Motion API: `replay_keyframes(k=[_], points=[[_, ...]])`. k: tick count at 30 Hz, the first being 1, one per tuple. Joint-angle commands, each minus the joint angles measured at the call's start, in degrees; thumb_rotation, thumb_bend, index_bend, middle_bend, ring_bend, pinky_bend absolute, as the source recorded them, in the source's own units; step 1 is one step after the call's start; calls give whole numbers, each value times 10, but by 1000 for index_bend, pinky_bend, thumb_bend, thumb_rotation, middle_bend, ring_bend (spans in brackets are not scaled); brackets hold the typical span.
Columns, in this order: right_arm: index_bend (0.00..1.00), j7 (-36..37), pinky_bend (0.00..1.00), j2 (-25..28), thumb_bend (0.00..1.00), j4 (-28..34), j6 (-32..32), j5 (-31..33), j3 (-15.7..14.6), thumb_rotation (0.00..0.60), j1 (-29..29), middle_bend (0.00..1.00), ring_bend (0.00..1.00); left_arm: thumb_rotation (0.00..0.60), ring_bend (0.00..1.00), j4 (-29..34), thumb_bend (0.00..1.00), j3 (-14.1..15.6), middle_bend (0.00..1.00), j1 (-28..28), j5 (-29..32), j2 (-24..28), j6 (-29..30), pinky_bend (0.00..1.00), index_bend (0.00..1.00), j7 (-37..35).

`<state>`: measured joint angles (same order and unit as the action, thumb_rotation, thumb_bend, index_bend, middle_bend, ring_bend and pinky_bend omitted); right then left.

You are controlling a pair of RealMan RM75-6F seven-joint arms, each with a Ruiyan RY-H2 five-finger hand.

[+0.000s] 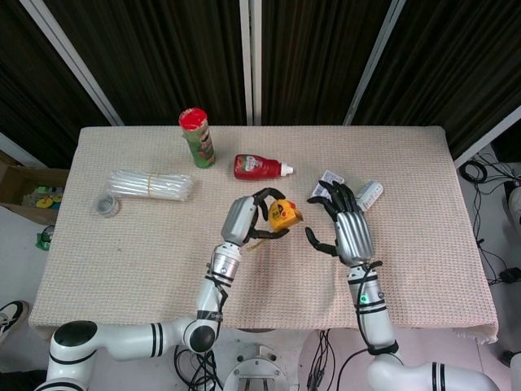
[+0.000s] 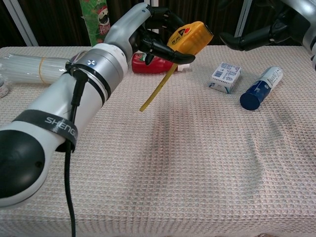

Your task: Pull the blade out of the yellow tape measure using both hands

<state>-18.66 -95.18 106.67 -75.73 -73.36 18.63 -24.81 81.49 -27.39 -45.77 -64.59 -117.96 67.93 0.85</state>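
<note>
My left hand [image 1: 244,218] [image 2: 148,27] grips the yellow tape measure [image 1: 283,214] [image 2: 190,38] and holds it up above the middle of the table. A short length of yellow blade [image 2: 158,90] hangs down from the case with its tip free. My right hand [image 1: 344,228] is open with fingers spread, just right of the tape measure and not touching it. In the chest view only the right hand's dark fingers [image 2: 252,38] and part of its silver palm show at the upper right.
A red ketchup bottle [image 1: 258,168], a green and red chip can [image 1: 198,137], a bundle of clear tubes [image 1: 151,185] and a tape roll [image 1: 107,204] lie at the back and left. A small white box [image 2: 225,77] and a blue and white bottle [image 2: 260,88] lie right, below my right hand.
</note>
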Motion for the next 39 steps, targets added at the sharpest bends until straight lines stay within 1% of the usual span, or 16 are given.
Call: replay_keyframes(k=[1,6,9,18,20,26,39], points=[[334,-1,0,-6,218,0,-1,4,2,600,-6,130,11,600,647,1,238,-2,647,-2,1,0,2,817,652,2],[342,5,0,-15,214,1,-11,10,7,600,-10,140,11,600,647,8,239,-2,647,0,6,3,3,817,652,3],[369,-4,0,-20,214,0,-17,12,9,600,-16,146,11,600,647,16,239,-4,647,1,13,4,1,817,652,0],[401,-17,0,-26,214,2,-26,23,12,600,-25,148,11,600,647,29,242,-4,647,0,17,8,1,817,652,0],[413,-16,0,-25,222,2,-29,24,13,600,-26,151,11,600,648,29,243,-3,648,0,18,8,0,817,652,-2],[423,-15,0,-23,292,2,-31,29,10,600,-28,157,11,600,647,25,246,-1,647,1,21,8,-4,817,652,-15],[425,-14,0,-28,294,-3,-29,38,10,600,-40,157,11,600,647,33,250,0,647,2,21,13,-2,814,652,-18]])
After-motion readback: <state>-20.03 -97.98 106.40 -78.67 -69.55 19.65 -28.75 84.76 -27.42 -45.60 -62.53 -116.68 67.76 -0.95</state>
